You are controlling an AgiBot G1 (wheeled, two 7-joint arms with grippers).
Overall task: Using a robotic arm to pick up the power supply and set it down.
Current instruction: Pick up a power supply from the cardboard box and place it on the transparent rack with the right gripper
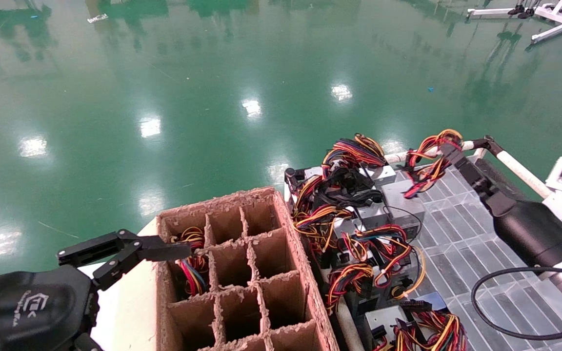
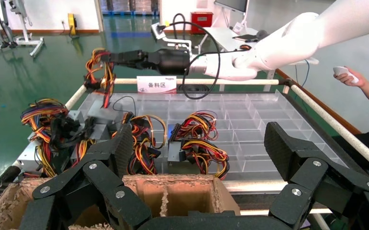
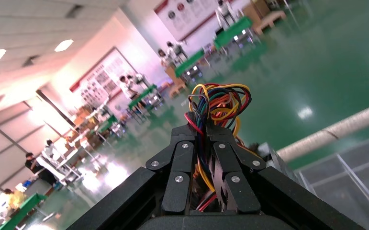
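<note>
My right gripper (image 1: 449, 147) is shut on the red, yellow and orange wire bundle (image 1: 427, 165) of a power supply. It holds the bundle above the far rail. In the right wrist view the wires (image 3: 218, 103) stick out between the closed fingers (image 3: 182, 163). The bundle hangs down to a silver-grey box (image 1: 400, 197) in the tray's far corner. The left wrist view shows this right gripper (image 2: 111, 57) and the wires (image 2: 101, 72). My left gripper (image 2: 201, 148) is open and empty over the cardboard box (image 1: 217, 202).
The divided cardboard box holds wired units in two far-left cells (image 1: 193, 265). Several more power supplies (image 1: 359, 229) crowd the clear compartment tray (image 1: 461, 239), which has white rails (image 1: 520, 170). A person's hand (image 2: 350, 76) is beyond the tray.
</note>
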